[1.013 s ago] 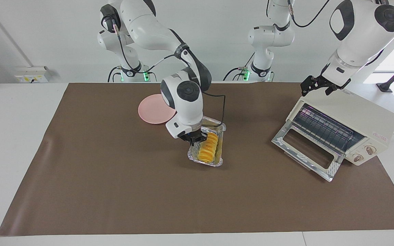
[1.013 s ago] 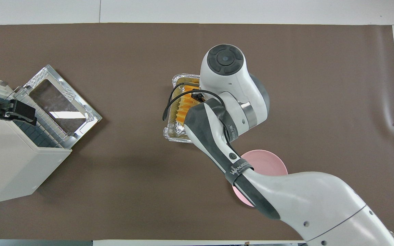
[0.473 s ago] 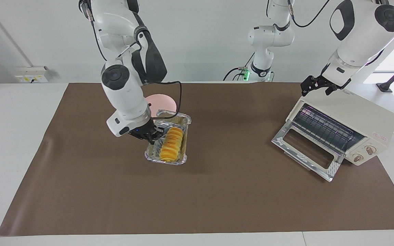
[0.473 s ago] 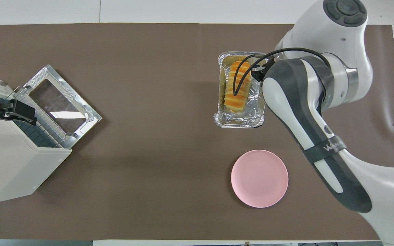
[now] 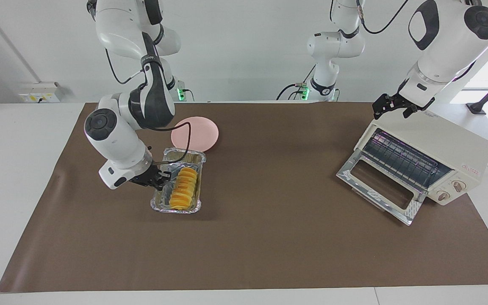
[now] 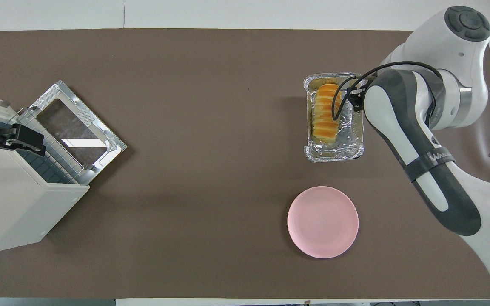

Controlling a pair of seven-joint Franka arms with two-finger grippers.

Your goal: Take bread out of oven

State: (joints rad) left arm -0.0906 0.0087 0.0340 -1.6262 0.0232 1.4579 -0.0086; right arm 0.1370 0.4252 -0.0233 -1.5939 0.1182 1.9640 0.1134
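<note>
The golden ridged bread [image 5: 183, 187] [image 6: 325, 114] lies in a silver foil tray [image 5: 178, 208] [image 6: 334, 155] held above the brown mat, toward the right arm's end of the table. My right gripper [image 5: 161, 180] [image 6: 355, 100] is shut on the tray's long side rim. The cream-white oven [image 5: 447, 148] [image 6: 11, 204] stands at the left arm's end, with its glass door [image 5: 379, 186] [image 6: 75, 131] dropped open and its wire rack [image 5: 400, 159] bare. My left gripper [image 5: 390, 108] [image 6: 15, 138] waits open over the oven's top.
A pink plate [image 5: 195, 134] [image 6: 323, 222] lies on the mat, nearer to the robots than the foil tray. The brown mat [image 5: 269, 237] covers most of the white table.
My right gripper has carried the foil tray with the bread from the mat's middle toward the right arm's end, uncovering the pink plate. The left arm and the oven have not moved.
</note>
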